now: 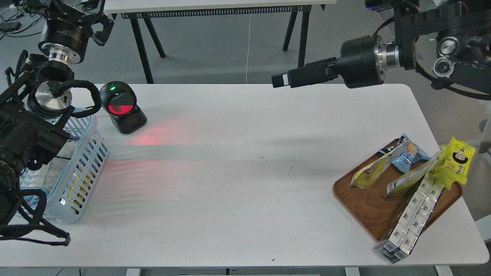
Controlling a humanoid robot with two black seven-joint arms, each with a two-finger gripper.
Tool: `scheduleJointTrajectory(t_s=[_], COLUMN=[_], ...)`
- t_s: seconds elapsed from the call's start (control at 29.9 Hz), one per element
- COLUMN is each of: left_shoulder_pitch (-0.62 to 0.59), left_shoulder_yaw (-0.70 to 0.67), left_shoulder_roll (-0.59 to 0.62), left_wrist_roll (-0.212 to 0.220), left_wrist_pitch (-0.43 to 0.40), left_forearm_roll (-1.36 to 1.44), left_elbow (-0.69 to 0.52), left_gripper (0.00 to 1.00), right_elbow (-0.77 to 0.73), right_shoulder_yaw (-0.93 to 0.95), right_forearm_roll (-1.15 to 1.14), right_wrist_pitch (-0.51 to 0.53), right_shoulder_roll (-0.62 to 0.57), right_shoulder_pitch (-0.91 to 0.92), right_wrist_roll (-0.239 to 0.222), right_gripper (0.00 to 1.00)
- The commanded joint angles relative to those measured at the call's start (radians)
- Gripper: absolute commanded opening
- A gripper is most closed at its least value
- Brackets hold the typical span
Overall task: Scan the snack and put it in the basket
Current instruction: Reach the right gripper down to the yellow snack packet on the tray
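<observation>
Two snack pouches, white-grey with yellow panels, lie on the brown wooden tray [364,207] at the right: one [369,171] on the left, another [407,179] beside it. The light blue basket [82,168] stands at the table's left edge with several packets inside, partly hidden by my left arm. My left gripper [73,13] is raised at the top left, beyond the basket, with its fingers spread and empty. My right gripper [283,79] points left, above the table's far edge and far from the tray. It is seen side-on as one dark bar.
A black scanner [122,108] with a red glowing window stands at the far left and throws red light on the table. The tray also holds a blue crinkled bag [409,154], a bright yellow cartoon-face packet [455,163] and a strip of white packs [412,216] reaching the table's front edge.
</observation>
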Motion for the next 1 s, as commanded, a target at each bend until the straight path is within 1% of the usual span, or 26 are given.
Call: scheduleJointTrajectory(t_s=[0.0, 0.1, 0.17, 0.3, 0.4, 0.6, 0.7, 0.8, 0.87, 0.97], left_shoulder_pitch=[0.001, 0.002, 0.002, -0.001, -0.002, 0.001, 0.002, 0.002, 0.004, 0.004], left_shoulder_yaw=[-0.003, 0.003, 0.006, 0.006, 0.006, 0.008, 0.008, 0.008, 0.008, 0.008], left_shoulder_roll=[0.005, 0.014, 0.014, 0.016, 0.016, 0.014, 0.016, 0.016, 0.016, 0.017], left_wrist_roll=[-0.002, -0.002, -0.003, -0.002, -0.002, 0.001, 0.001, 0.000, 0.000, -0.002], left_wrist_pitch=[0.000, 0.000, 0.000, 0.000, 0.000, 0.000, 0.000, 0.000, 0.000, 0.000], left_forearm_roll=[-0.001, -0.001, -0.001, -0.001, 0.000, 0.000, 0.000, 0.000, 0.000, 0.000], left_elbow=[0.000, 0.000, 0.000, 0.000, 0.000, 0.000, 0.000, 0.000, 0.000, 0.002], left_gripper=[1.00, 1.00, 1.00, 1.00, 1.00, 1.00, 1.00, 1.00, 1.00, 1.00], right_elbow=[0.120, 0.201, 0.224, 0.221, 0.220, 0.205, 0.197, 0.136, 0.067, -0.013], right_shoulder_yaw=[-0.115, -0.206, -0.260, -0.378, -0.439, -0.456, -0.461, -0.465, -0.458, -0.430], right_forearm_roll=[-0.141, -0.296, -0.418, -0.673, -0.776, -0.810, -0.825, -0.848, -0.838, -0.836], right_wrist_pitch=[-0.028, -0.037, -0.065, -0.143, -0.188, -0.194, -0.192, -0.194, -0.195, -0.204], right_shoulder_roll=[-0.005, -0.014, -0.025, -0.034, -0.068, -0.151, -0.171, -0.175, -0.172, -0.165], right_shoulder_pitch=[0.084, 0.133, 0.145, 0.145, 0.145, 0.132, 0.113, 0.070, 0.026, -0.032], right_wrist_roll=[0.001, 0.001, 0.001, 0.001, 0.001, 0.001, 0.001, 0.001, 0.001, 0.001], right_gripper=[0.98, 0.98, 0.98, 0.97, 0.94, 0.94, 0.94, 0.93, 0.90, 0.82])
